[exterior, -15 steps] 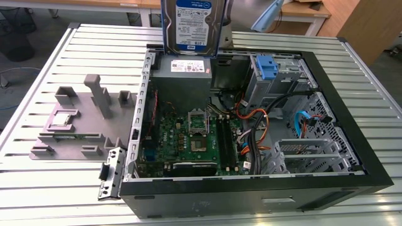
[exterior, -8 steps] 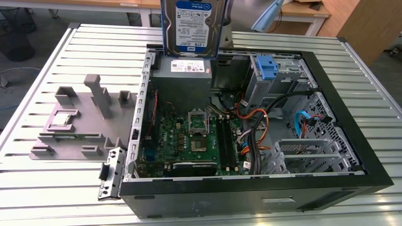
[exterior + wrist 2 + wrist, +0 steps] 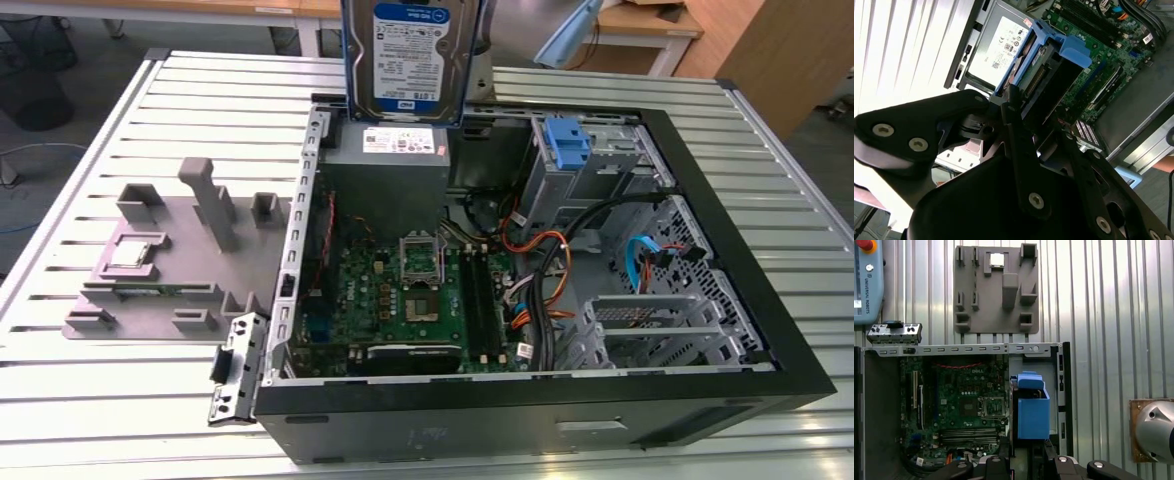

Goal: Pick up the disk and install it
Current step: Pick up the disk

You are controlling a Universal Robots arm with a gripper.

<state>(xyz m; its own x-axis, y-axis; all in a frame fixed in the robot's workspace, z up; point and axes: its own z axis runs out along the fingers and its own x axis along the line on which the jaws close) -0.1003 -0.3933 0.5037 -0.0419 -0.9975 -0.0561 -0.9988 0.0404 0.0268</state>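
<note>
Black pincer (image 3: 1026, 107) clamped tight, fingers (image 3: 1021, 150) pointing down.

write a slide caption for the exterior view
The disk held upright above the power supply of the open computer case, not yet installed.

You've got open air over the case (image 3: 534, 395). The power supply (image 3: 387, 180) sits under the disk (image 3: 407, 55). On the exterior view's far right, 1 blue latch (image 3: 567, 140) sticks up, with cables (image 3: 547, 250) cluttered nearer.

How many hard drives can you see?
1. The silver rectangular hard drive in its blue plastic carrier hangs in the end effector over the open black computer case. Others could be hidden inside its metal drive cages.
</note>
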